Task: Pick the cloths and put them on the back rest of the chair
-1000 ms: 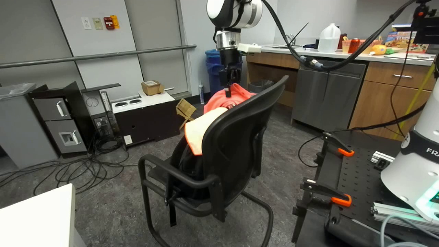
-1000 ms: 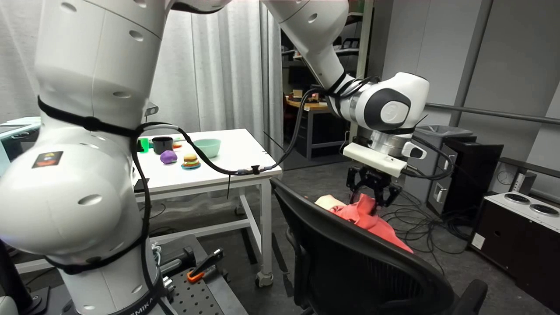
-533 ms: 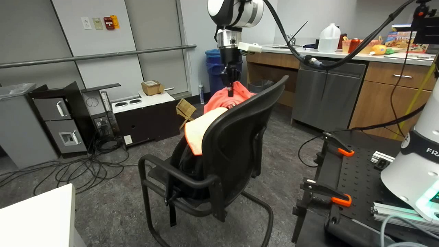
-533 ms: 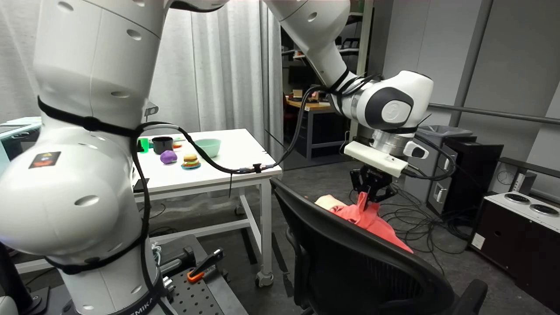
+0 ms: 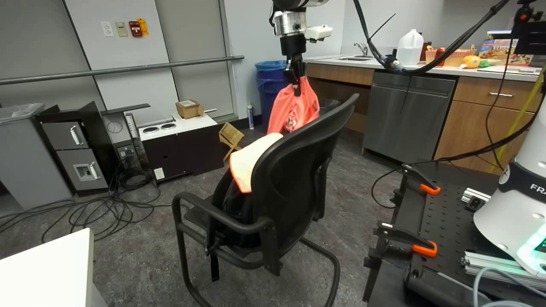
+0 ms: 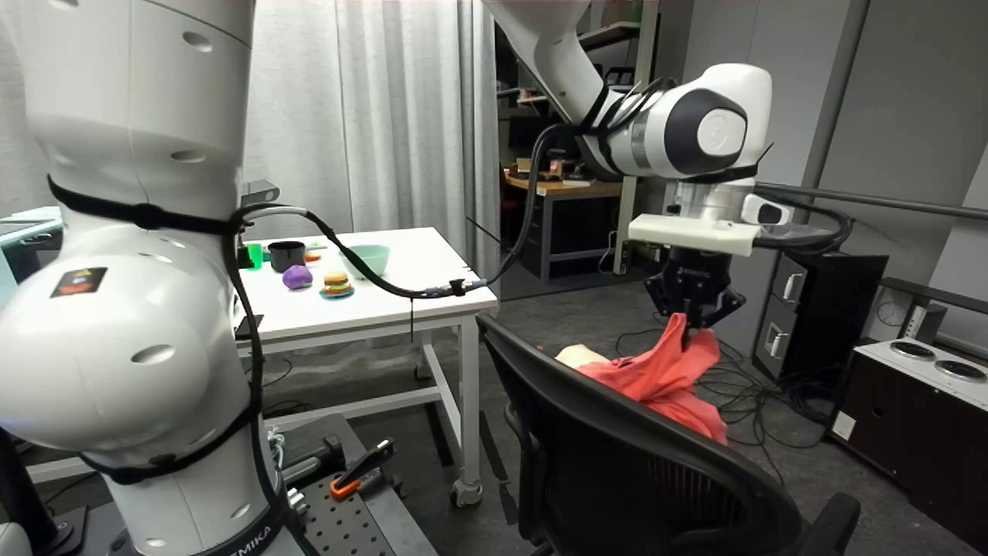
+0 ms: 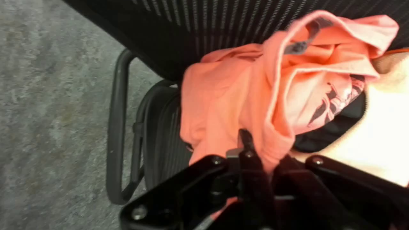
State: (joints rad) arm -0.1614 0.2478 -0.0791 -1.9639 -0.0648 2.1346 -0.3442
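Note:
Black fingers pinch a fold of the salmon red-pink cloth (image 5: 294, 108), and my gripper (image 6: 687, 333) is shut on it. The cloth is drawn up into a peak under the fingertips, while its lower part hangs down in front of the chair's back rest (image 5: 294, 183). In the wrist view the salmon cloth (image 7: 217, 99) shows a dark printed pattern and lies against the ribbed back rest (image 7: 204, 22). The pale peach-cream cloth (image 5: 247, 157) rests beside it, draped over a black bundle on the seat. In an exterior view most of the peach cloth (image 6: 579, 355) is hidden behind the back rest.
The black bundle with straps (image 5: 239, 213) fills the seat, between the armrests (image 5: 222, 213). A white table (image 6: 417, 262) with a green bowl (image 6: 369, 261) stands behind the chair. A blue bin (image 5: 266, 85) and a counter (image 5: 341, 64) are near the arm.
The fingers have come together on the salmon cloth. Since then the gripper has risen, pulling the cloth upward into a taller peak. The peach cloth and the chair have stayed put.

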